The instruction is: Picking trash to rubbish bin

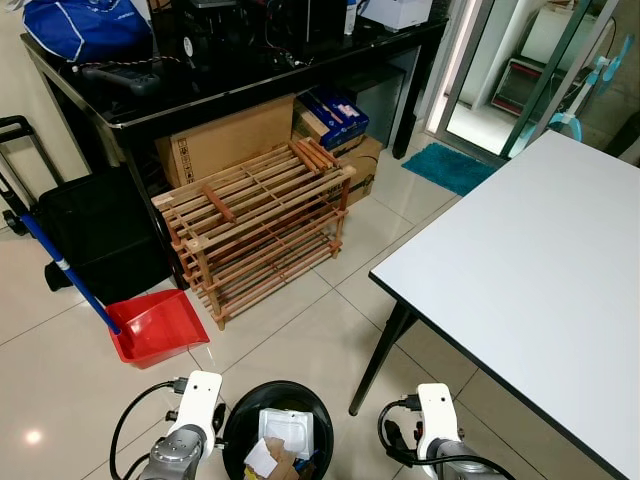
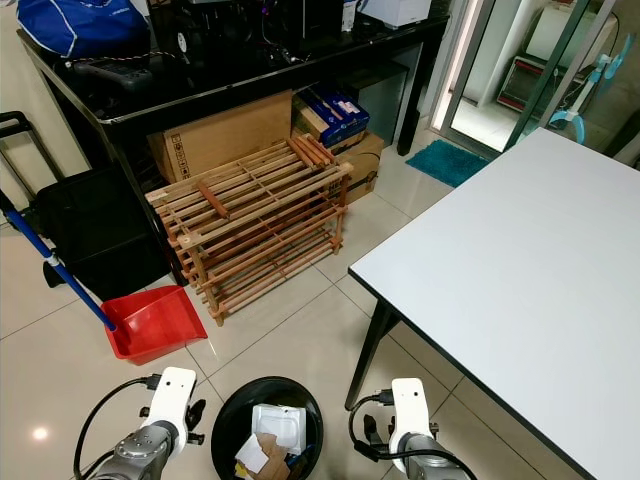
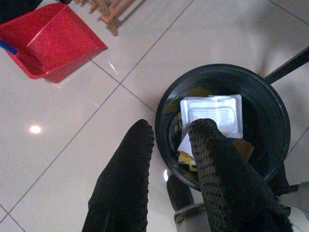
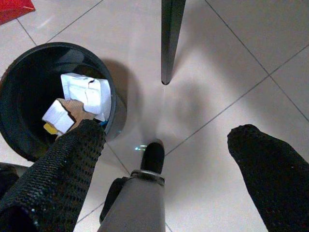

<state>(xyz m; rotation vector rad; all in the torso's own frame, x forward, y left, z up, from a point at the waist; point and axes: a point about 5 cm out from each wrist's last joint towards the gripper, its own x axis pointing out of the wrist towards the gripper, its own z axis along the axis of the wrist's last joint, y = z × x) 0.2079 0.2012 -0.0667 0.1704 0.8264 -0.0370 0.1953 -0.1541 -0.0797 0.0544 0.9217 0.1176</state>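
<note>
Left gripper (image 3: 166, 145): you have it high over the floor, well above the bin's rim; fingers a narrow gap apart, nothing held.
Right gripper (image 4: 166, 140): you hold it above the tiles beside the bin; fingers spread wide, empty.
Rubbish bin (image 1: 240, 415): black, round, on the floor between your two arms.
Trash (image 3: 212, 113): inside the bin, a white tray on top, with cardboard and paper scraps.
Table (image 1: 520, 270): white top, black leg just beside the bin, on your right.
Dustpan (image 1: 155, 325): red, blue handle, on the tiles to your left.
Wooden rack (image 1: 260, 225): beyond the dustpan, before a black desk (image 1: 200, 95).
</note>
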